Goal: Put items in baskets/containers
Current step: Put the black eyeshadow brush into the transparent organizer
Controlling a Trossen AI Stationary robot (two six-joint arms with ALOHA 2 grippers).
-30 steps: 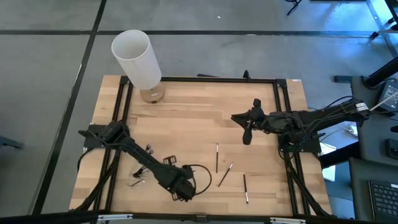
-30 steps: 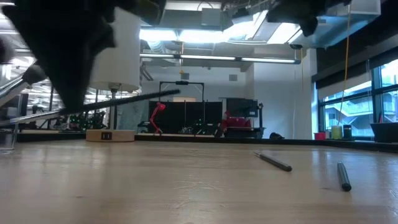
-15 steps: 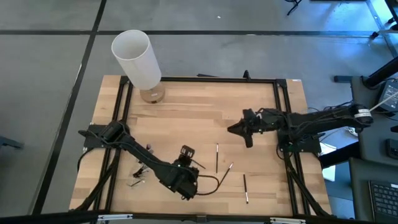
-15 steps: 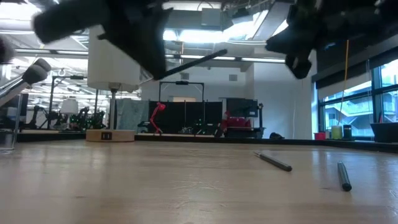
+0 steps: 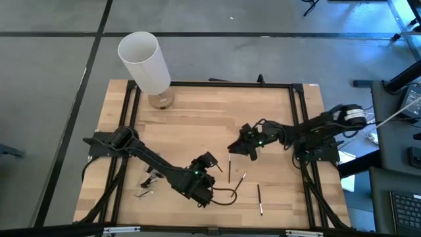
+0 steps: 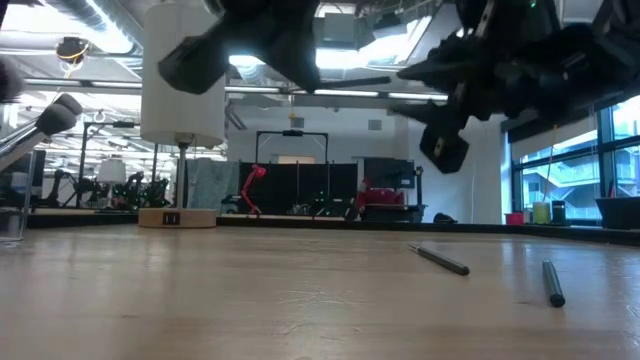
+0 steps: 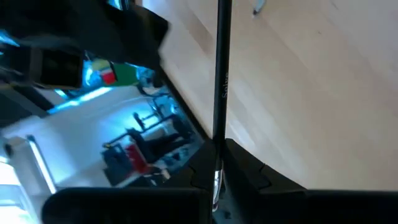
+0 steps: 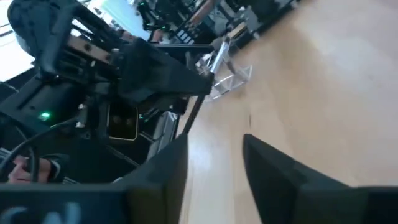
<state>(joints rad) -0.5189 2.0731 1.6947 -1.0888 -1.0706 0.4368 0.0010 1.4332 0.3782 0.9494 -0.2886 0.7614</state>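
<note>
My left gripper [image 5: 210, 161] hangs over the table's near middle, shut on a thin dark brush [image 7: 221, 81]. The brush sticks out roughly level above the table [image 6: 350, 83]. My right gripper [image 5: 235, 146] stands open close by, to the right, facing the left gripper. The brush's free end [image 8: 193, 112] stops short of its fingers [image 8: 168, 168]. Three more brushes [image 5: 229, 166], [image 5: 239, 182], [image 5: 260, 199] lie flat on the wood. The transparent cup [image 5: 146, 187] stands upright at the near left, with brushes in it [image 8: 227, 81]. My left gripper pinches the brush's one end [image 7: 217, 158] between its two fingers. The stick runs crosswise to the fingers. It is lifted clear of the table. My right gripper: no finger touches the brush's free end.
A lamp with a white shade [image 5: 145, 62] and a round wooden base stands at the far left corner. A black frame [image 5: 217, 83] edges the table. Bare wood lies in the far middle and at the right.
My left gripper has risen, rolled over and shifted toward the table's right, so the brush has swung up from a low slant to roughly level. My right gripper has come down and toward the left gripper, turning as it went.
</note>
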